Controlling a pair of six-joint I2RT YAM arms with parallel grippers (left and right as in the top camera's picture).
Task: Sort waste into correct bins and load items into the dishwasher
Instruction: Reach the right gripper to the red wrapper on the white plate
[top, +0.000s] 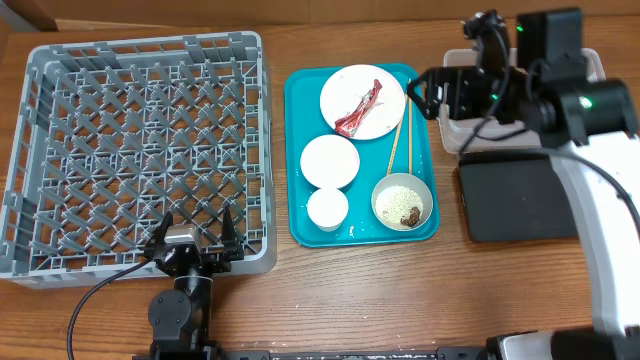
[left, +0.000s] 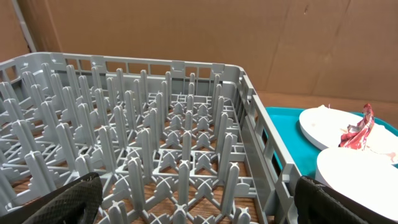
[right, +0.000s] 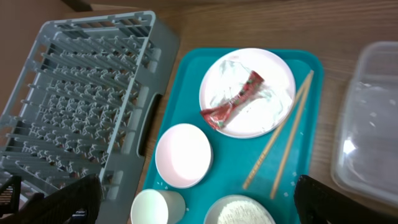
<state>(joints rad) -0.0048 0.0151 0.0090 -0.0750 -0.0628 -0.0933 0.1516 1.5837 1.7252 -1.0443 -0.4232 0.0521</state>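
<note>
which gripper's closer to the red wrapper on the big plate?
Right. The right gripper hangs over the teal tray's right edge, close to the wrapper; the left gripper is at the dish rack's near wall, far off.

The dish rack (top: 140, 150) is set on the desk (top: 300, 290) left of the serving tray (top: 295, 150); the tub (top: 452, 132) and, before it, the shallow bin (top: 515, 195) are placed to its right; on it, the large plate (top: 345, 90), with the wrapper (top: 360, 108) on it, lies at the back; chopsticks (top: 400, 135) along the right; small plate (top: 330, 160) and cup (top: 327, 207) left; rice bowl (top: 395, 198) front right.
</note>
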